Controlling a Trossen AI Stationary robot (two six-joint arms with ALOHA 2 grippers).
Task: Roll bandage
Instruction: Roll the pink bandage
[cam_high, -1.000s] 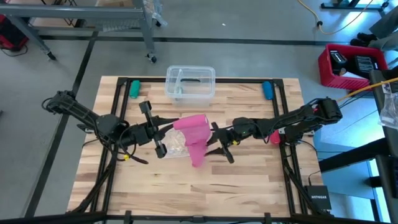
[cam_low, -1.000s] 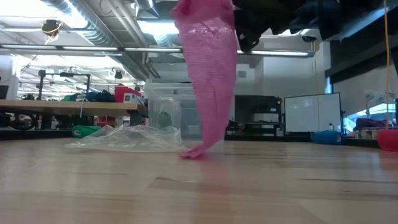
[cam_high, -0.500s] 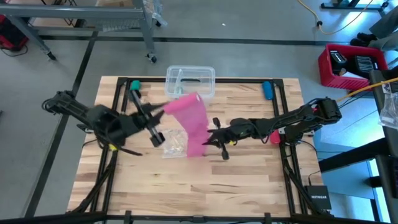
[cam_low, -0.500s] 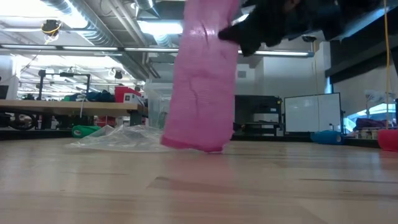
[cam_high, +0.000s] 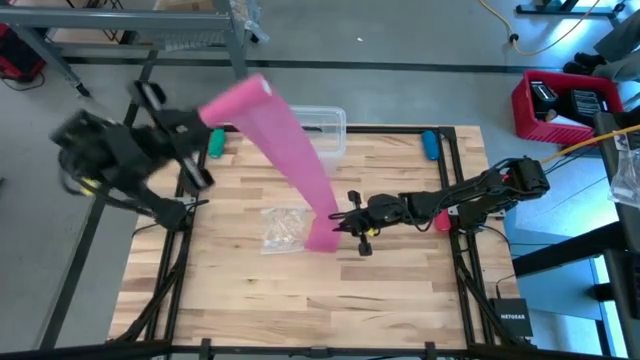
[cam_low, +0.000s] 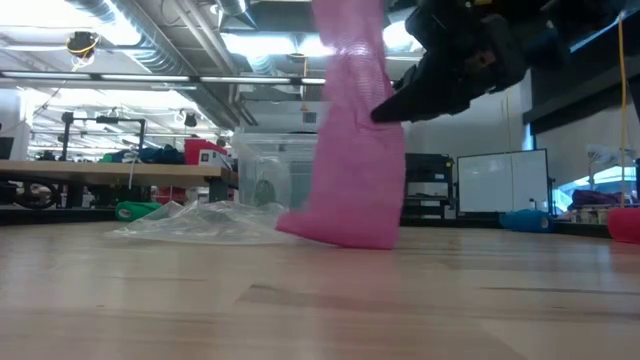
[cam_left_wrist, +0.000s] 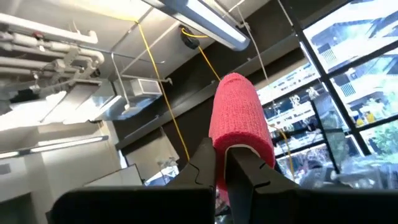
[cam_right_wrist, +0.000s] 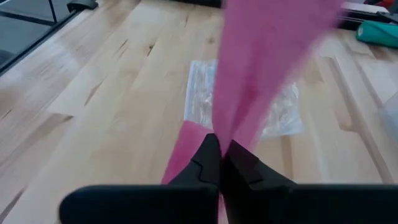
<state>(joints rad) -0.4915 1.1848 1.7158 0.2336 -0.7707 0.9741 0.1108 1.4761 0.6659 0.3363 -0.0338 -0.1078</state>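
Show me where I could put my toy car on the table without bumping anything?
The near edge of the wooden table is bare below the clear plastic wrapper. The far right, before the teal cylinder, is bare too. The middle is crowded: the long pink bandage and right pincer.

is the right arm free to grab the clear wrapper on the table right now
Probably not as things stand. The right end effector is shut on the bandage, which the left end effector holds up at its other end. The plastic wrapper lies close beside it, but the right arm would have to let go first.
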